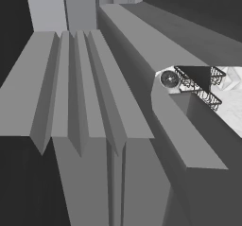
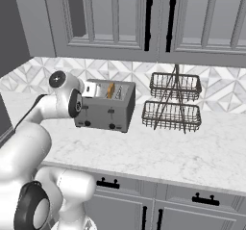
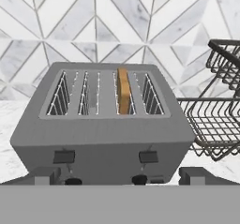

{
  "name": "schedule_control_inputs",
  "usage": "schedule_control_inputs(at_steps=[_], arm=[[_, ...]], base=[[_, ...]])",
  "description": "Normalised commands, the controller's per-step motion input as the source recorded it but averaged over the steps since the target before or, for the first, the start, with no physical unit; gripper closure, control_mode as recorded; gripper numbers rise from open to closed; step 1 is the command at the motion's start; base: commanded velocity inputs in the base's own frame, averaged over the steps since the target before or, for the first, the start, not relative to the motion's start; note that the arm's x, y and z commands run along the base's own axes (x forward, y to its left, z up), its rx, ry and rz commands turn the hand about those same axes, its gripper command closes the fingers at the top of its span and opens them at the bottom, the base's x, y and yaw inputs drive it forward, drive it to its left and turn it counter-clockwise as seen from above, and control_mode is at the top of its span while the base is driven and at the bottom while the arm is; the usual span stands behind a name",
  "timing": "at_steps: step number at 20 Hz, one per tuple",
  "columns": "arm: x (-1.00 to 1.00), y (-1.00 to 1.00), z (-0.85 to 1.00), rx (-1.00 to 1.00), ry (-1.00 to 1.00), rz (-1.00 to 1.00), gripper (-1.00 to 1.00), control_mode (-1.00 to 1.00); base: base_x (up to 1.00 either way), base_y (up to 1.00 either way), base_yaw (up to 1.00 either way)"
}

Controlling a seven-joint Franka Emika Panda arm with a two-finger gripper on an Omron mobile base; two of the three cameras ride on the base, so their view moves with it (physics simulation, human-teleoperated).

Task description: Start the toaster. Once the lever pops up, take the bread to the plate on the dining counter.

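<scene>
I'm facing the toaster [image 3: 101,124] on the counter [image 2: 158,152], wire rack [image 2: 173,101] to its right. Bread [image 3: 123,91] sits in its 3rd slot, both levers look up, so not started I think; carrying to plate still to come. Fingers [image 3: 119,176] spread wide, holding nothing.

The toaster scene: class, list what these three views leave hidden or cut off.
- Toaster: in the right base view the arm's wrist covers its left end.
- Bread: hand view shows just its top edge; the slot hides the rest.
- Fingers: hand view cuts them off at the bottom, but they show wide open.
- Wire rack: cut by the right edge of the hand view; in the left base view a grey cabinet hides most of it.
</scene>
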Motion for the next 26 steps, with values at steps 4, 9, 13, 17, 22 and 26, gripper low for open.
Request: schedule_control_inputs(at_steps=[4,9,13,17,22,26], arm=[[0.14,-0.05,-0.01,0.00,0.00,0.00,-1.00,-1.00],[0.46,-0.14,-0.03,0.04,0.03,0.04,-1.00,-1.00],[0.46,-0.33,-0.10,0.02,0.02,0.07,-1.00,-1.00],[0.21,-0.04,-0.05,0.02,0.03,0.02,-1.00,-1.00],[0.09,0.00,-0.11,0.02,0.03,0.00,-1.00,-1.00],[0.17,0.00,-0.14,0.00,0.00,0.00,-1.00,-1.00]], base=[[0.00,0.00,0.00],[0.00,0.00,0.00],[0.00,0.00,0.00],[0.00,0.00,0.00],[0.00,0.00,0.00],[0.00,0.00,0.00]])
